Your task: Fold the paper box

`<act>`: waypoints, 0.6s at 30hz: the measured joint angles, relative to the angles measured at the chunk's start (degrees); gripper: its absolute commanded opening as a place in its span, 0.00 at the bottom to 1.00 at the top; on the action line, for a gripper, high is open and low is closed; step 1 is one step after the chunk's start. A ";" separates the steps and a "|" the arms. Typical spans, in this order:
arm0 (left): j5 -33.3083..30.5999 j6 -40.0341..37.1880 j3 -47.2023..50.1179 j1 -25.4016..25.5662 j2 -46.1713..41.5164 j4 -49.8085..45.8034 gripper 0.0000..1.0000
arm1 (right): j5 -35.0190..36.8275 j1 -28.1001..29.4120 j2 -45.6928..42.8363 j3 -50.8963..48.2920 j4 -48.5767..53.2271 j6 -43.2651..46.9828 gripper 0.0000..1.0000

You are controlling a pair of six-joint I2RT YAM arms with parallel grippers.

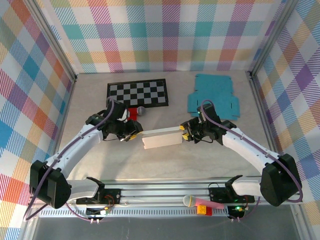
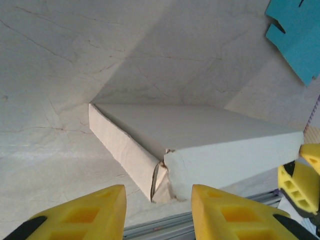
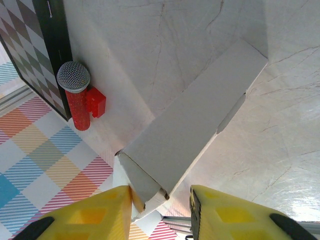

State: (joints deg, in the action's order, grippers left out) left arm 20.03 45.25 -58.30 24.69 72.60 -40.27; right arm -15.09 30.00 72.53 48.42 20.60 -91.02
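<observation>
On the pale tabletop (image 1: 165, 167) the white box (image 1: 162, 139) is lying between both arms. The left claw (image 2: 157, 202) is standing apart before the loose corner, and the right claw (image 3: 160, 200) is standing apart around the other end. The corner flap probably needs slow tucking while the right claw is steadying the box.

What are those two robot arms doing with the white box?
They are folding a white paper box in the middle of the table. The left gripper is open, facing one end of the box. The right gripper has the other end between its fingers, though I cannot tell whether it is pinching. The box looks mostly folded already. A flat teal box sheet lies behind, not yet touched.
</observation>
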 measured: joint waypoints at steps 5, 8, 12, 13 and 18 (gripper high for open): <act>0.52 1.27 0.26 -0.04 0.33 2.43 0.32 | 0.00 0.00 0.00 0.00 0.00 0.00 0.36; 0.50 1.60 1.73 -0.04 0.31 3.34 0.30 | 0.00 0.00 0.00 0.00 0.00 0.00 0.36; 0.98 1.86 3.54 -0.09 0.09 3.93 0.29 | 0.02 0.00 0.00 0.00 0.15 0.00 0.36; 0.96 1.86 3.65 -0.09 -0.13 4.15 0.29 | 0.02 0.00 0.00 0.00 0.20 0.00 0.36; 0.98 1.88 4.33 -0.09 -0.90 4.66 0.27 | 0.00 0.00 0.00 0.00 0.24 0.02 0.36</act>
State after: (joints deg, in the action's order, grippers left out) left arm 21.02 47.13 -53.98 24.60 71.70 -35.62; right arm -15.09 30.00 72.53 48.42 20.84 -91.00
